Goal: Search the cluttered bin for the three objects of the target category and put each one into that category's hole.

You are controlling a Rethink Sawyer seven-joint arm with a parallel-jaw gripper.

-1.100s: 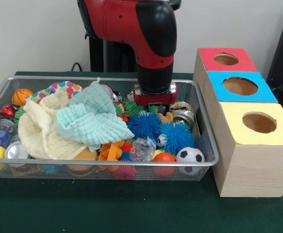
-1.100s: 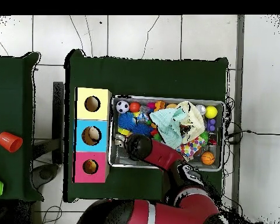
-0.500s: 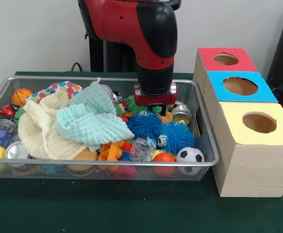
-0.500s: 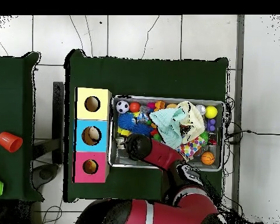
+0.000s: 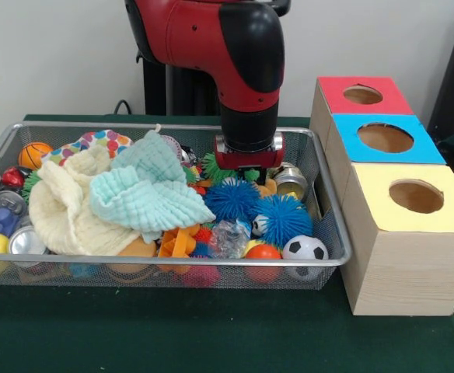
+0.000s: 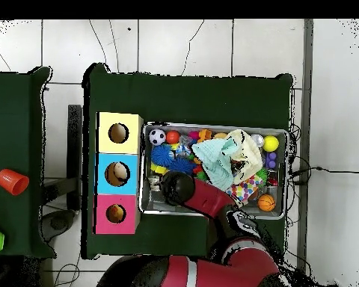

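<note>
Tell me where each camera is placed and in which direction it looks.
Front view: across the table, facing the wire mesh bin and the red and black arm.
Overhead view: above, looking straight down; the arm enters from the bottom edge.
Both show the bin and the yellow-topped wooden box.

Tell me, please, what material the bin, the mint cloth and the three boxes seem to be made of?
Bin: metal wire mesh, silvery; the contents show through its walls.
Mint cloth: soft woven fabric, crinkled and matte, probably cotton muslin.
Boxes: pale wood with visible grain, perhaps plywood; the coloured tops look like paint or paper.
</note>
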